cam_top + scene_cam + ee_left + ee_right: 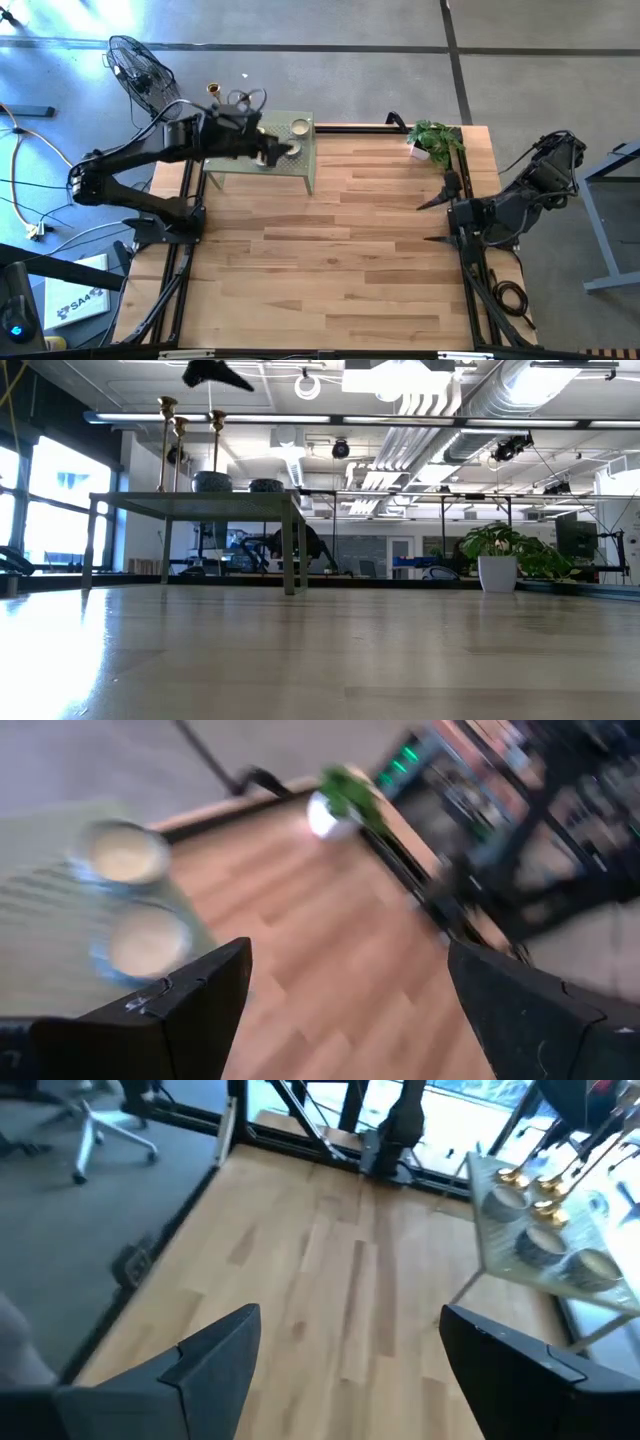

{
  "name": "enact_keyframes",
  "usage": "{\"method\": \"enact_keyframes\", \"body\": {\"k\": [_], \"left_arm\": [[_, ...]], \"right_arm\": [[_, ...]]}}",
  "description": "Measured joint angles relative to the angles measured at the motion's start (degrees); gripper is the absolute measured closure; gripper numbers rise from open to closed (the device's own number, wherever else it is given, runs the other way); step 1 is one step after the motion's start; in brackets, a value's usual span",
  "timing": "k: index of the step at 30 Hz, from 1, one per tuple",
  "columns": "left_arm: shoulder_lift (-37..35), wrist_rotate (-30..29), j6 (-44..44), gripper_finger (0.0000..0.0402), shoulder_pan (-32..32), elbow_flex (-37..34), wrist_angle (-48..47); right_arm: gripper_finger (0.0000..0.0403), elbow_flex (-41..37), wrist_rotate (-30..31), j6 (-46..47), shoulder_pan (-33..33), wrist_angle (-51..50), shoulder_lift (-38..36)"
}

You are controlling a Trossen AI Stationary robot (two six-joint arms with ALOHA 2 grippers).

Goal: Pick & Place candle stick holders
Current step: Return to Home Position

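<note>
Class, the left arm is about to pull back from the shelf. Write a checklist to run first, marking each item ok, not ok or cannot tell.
1. Left gripper open and empty: ok.
2. Three candle holders upright on the shelf: ok.
3. Two round candles on the shelf: ok.
4. Left gripper higher than the holders' tops: looks ok in the low view.
5. Right gripper open, at the table right side, far from the shelf: ok.
</note>
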Motion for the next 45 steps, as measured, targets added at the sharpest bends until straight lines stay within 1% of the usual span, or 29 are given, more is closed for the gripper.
{"method": "enact_keyframes", "body": {"k": [3,7,9,12,14,16,17,19,22,26,30,34,36,40,43,45], "left_arm": [[-0.2,2.2,3.1,0.0069,-4.3,0.0,0.9],[-0.2,3.6,6.5,0.0069,-9.8,0.0,3.8],[-0.2,3.5,8.5,0.0069,-12.0,0.0,4.8],[-0.2,1.8,10.1,0.0069,-13.7,0.0,2.4],[-0.5,1.6,10.1,0.0069,-13.6,0.0,-1.1],[-0.5,1.6,10.2,0.0069,-13.5,0.0,-2.4],[-0.5,2.1,10.7,0.0069,-13.5,0.0,-2.8],[-1.0,5.3,12.7,0.0069,-13.5,0.0,-2.9],[-3.4,8.2,14.3,0.0070,-13.6,0.0,-3.3],[-8.4,7.1,16.6,0.0080,-13.5,0.0,-6.4],[-14.4,2.5,17.8,0.0116,-13.6,0.0,-12.5],[-19.6,-2.4,18.6,0.0170,-13.6,0.0,-17.3],[-22.0,-3.9,19.8,0.0202,-13.5,-0.2,-19.1],[-27.6,-5.3,20.6,0.0267,-13.5,-2.9,-20.2],[-32.5,-6.0,20.6,0.0313,-13.5,-6.1,-19.3],[-36.1,-6.2,20.8,0.0341,-13.5,-9.1,-18.3]], "right_arm": [[0.0100,0.0,-2.3,4.9,0.0,2.8,0.1],[0.0100,0.0,-8.1,10.6,0.0,8.3,0.1],[0.0100,0.0,-10.2,11.8,0.0,11.2,0.1],[0.0100,0.0,-10.3,10.5,0.0,14.5,0.2],[0.0100,0.0,-8.5,8.8,0.0,15.1,0.3],[0.0100,0.0,-3.8,7.1,0.0,16.3,0.4],[0.0100,0.0,-1.1,5.8,0.0,17.0,0.4],[0.0100,0.1,3.1,2.4,-0.4,19.6,0.3],[0.0100,1.8,6.9,-4.3,-2.3,23.0,0.2],[0.0100,5.2,10.6,-10.4,-5.4,21.9,-0.2],[0.0100,6.6,15.0,-11.2,-7.4,20.7,-1.4],[0.0108,6.8,16.4,-11.4,-8.8,19.9,-3.7],[0.0120,6.8,18.0,-9.4,-9.3,18.4,-6.0],[0.0157,6.5,20.5,-4.3,-9.5,16.6,-12.7],[0.0197,4.9,18.4,-3.3,-9.5,17.0,-17.5],[0.0230,2.5,17.3,-3.3,-9.5,16.3,-19.7]]}}
